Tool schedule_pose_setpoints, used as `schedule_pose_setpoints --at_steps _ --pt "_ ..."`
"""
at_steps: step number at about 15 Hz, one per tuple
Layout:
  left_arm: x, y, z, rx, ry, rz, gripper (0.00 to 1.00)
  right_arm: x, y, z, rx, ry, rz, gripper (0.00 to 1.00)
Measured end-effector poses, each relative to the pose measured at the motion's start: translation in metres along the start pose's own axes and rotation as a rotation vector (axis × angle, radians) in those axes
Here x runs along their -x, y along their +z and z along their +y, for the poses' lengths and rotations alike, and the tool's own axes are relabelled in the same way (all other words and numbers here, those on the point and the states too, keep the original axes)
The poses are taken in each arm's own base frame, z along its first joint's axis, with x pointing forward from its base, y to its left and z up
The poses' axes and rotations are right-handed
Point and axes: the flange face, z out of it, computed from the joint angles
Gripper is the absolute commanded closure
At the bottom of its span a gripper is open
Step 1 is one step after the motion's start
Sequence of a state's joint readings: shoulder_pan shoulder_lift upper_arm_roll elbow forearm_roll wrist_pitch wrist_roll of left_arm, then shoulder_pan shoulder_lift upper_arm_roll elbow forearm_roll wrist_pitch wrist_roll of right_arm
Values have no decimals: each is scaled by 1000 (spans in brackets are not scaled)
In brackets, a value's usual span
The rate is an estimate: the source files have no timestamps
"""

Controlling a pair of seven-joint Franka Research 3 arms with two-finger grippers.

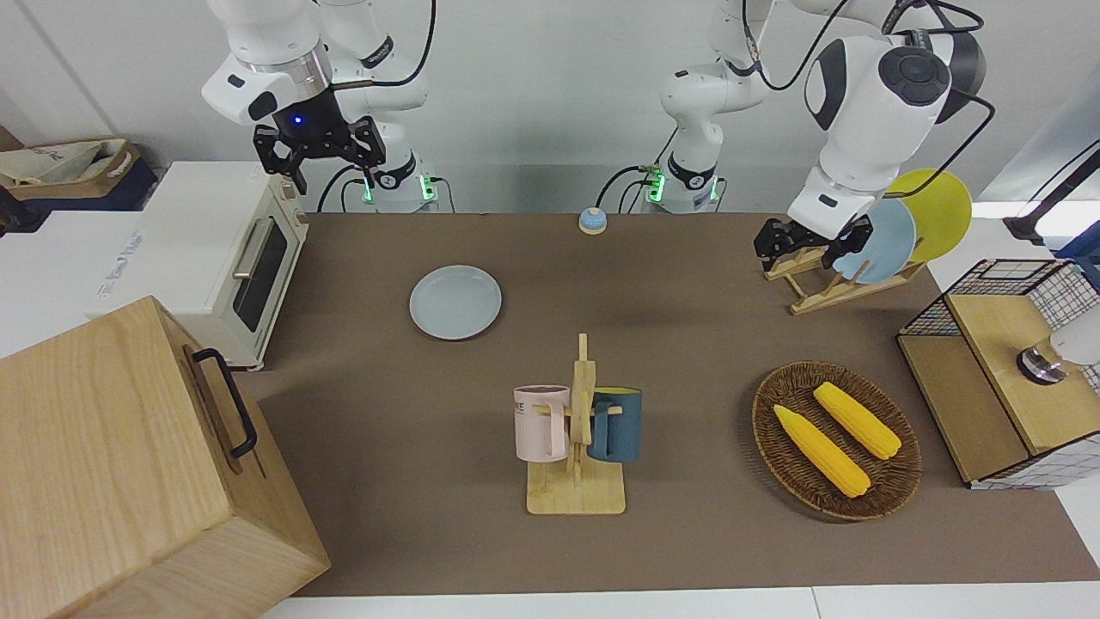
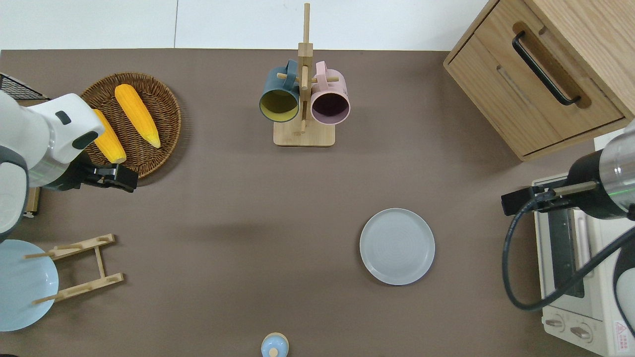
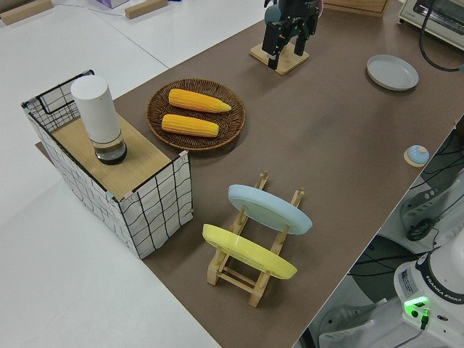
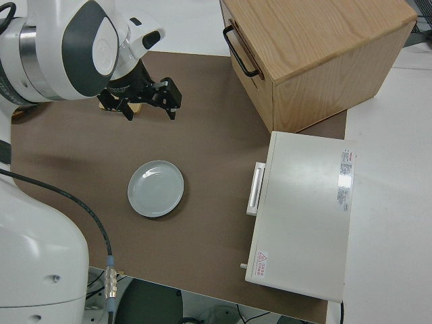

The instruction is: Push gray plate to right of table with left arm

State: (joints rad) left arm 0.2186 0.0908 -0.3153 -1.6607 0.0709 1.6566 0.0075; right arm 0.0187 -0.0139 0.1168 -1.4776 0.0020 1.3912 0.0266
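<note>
The gray plate [image 1: 455, 301] lies flat on the brown table [image 1: 687, 344], toward the right arm's end and nearer to the robots than the mug rack. It also shows in the overhead view [image 2: 397, 246], the left side view [image 3: 392, 72] and the right side view [image 4: 156, 188]. My left gripper [image 1: 803, 249] is open and empty, up in the air and far from the plate. In the overhead view the left gripper [image 2: 119, 177] is over bare table at the wicker basket's rim. My right arm is parked, its gripper [image 1: 318, 155] open.
A mug rack [image 2: 302, 99] with two mugs stands mid-table. A wicker basket [image 2: 163, 119] holds two corn cobs. A plate rack [image 1: 816, 288], a wire box [image 1: 1005, 370], a wooden cabinet [image 2: 545, 74], a toaster oven [image 2: 575, 277] and a small blue bell [image 2: 274, 344] ring the table.
</note>
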Motion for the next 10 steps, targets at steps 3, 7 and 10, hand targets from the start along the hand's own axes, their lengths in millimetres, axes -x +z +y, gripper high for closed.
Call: schedule_pose_setpoints --at_steps 3,7,10 --pt "-2 17 13 22 15 8 0 0 0 0 0 0 0 17" --pt "-2 15 13 34 9 34 0 0 0 0 0 0 0 17" --pt "-1 11 8 34 0 43 0 0 0 0 0 0 0 17"
